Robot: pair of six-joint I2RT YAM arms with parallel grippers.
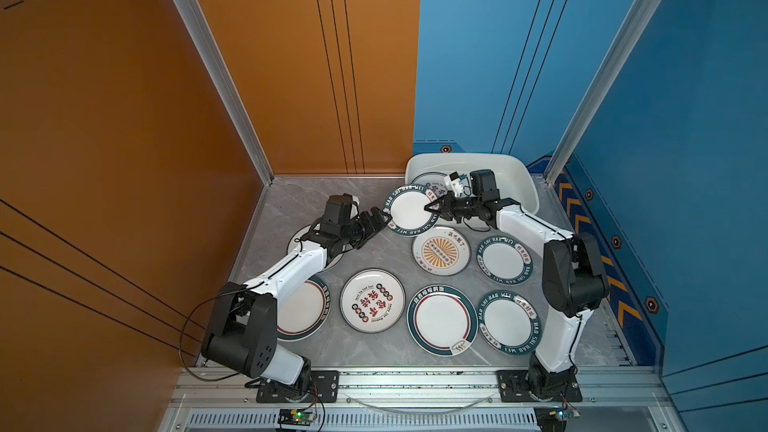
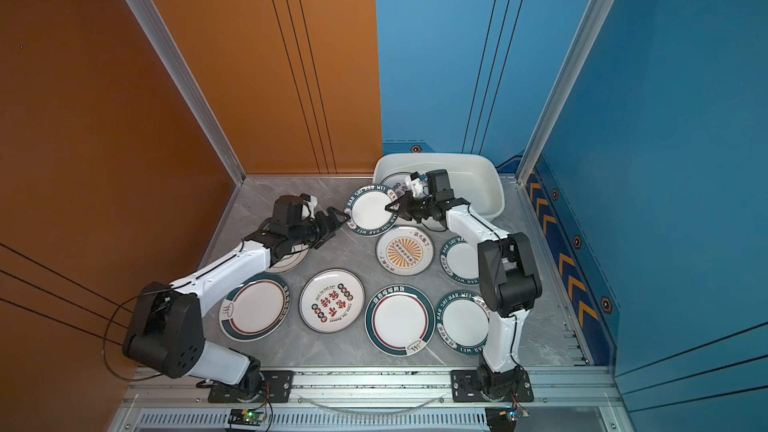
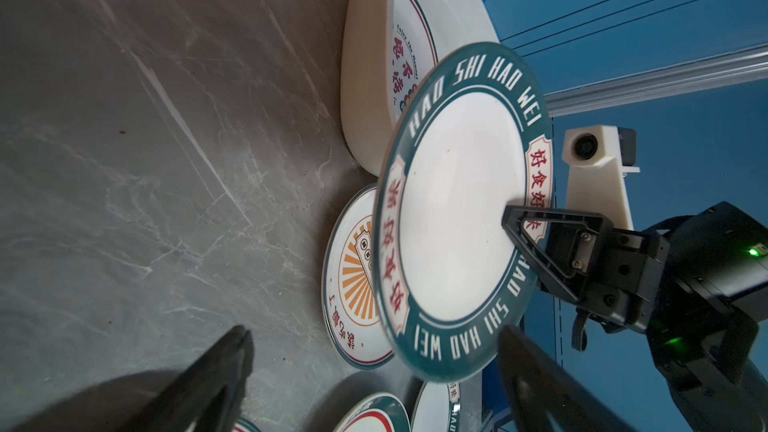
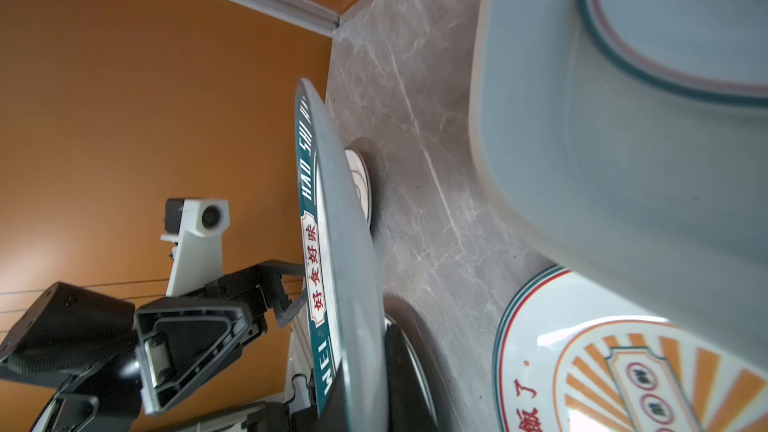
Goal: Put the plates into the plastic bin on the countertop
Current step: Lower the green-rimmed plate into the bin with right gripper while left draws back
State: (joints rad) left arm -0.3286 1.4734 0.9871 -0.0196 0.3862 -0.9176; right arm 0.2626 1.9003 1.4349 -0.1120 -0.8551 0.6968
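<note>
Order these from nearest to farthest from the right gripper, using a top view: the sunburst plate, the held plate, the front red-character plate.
1. Held plate, pinched at its rim by the right gripper.
2. Sunburst plate, lying just in front of it.
3. Red-character plate, front middle, farthest.

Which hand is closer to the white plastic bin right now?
Right. The right hand, shut on a green-rimmed plate, is right by the plastic bin at its front rim; the open left hand sits beyond that plate's far edge, farther away.
</note>
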